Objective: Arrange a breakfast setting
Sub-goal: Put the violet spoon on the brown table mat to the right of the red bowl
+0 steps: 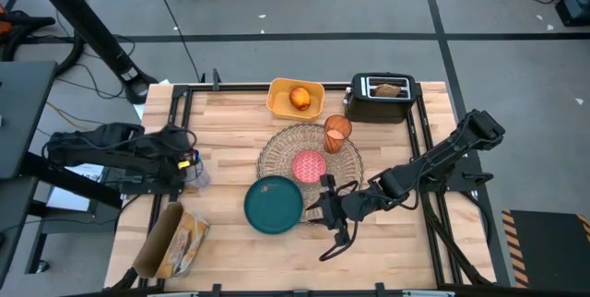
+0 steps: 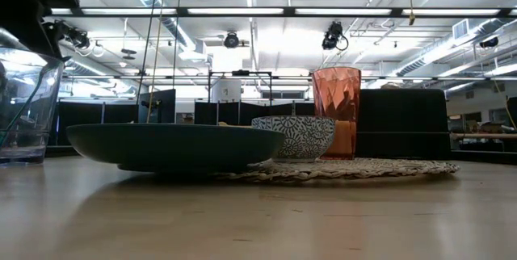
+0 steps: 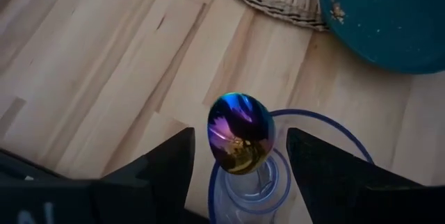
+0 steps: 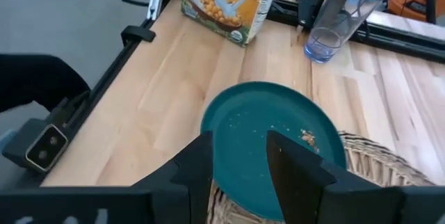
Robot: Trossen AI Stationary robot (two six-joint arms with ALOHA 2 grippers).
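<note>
The dark teal plate (image 1: pixel 274 204) lies on the table with its right side on the edge of the round straw placemat (image 1: pixel 281 145). The pink bowl (image 1: pixel 309 165) and the orange cup (image 1: pixel 337 134) stand on the mat. My right gripper (image 4: pixel 240 147) is open above the plate's right rim. My left gripper (image 3: pixel 240 137) is open, its fingers on either side of the shiny blue-green spoon (image 3: pixel 240 132) without touching it. The spoon stands bowl end up in a clear glass (image 3: pixel 250 182). The orange fruit (image 1: pixel 300 98) lies in the yellow tray. The toast (image 1: pixel 389 89) sticks in the toaster. My right gripper's fingers (image 4: pixel 295 165) stand over the plate's rim (image 4: pixel 240 109) on the side nearest the arm, coming from the table's right. The fingers are well above the rim and do not touch it.
A cereal box (image 1: pixel 175 240) lies at the near left corner. The yellow tray (image 1: pixel 281 103) and the black toaster (image 1: pixel 381 103) stand along the far edge. Bare wood lies near the plate and at the near right.
</note>
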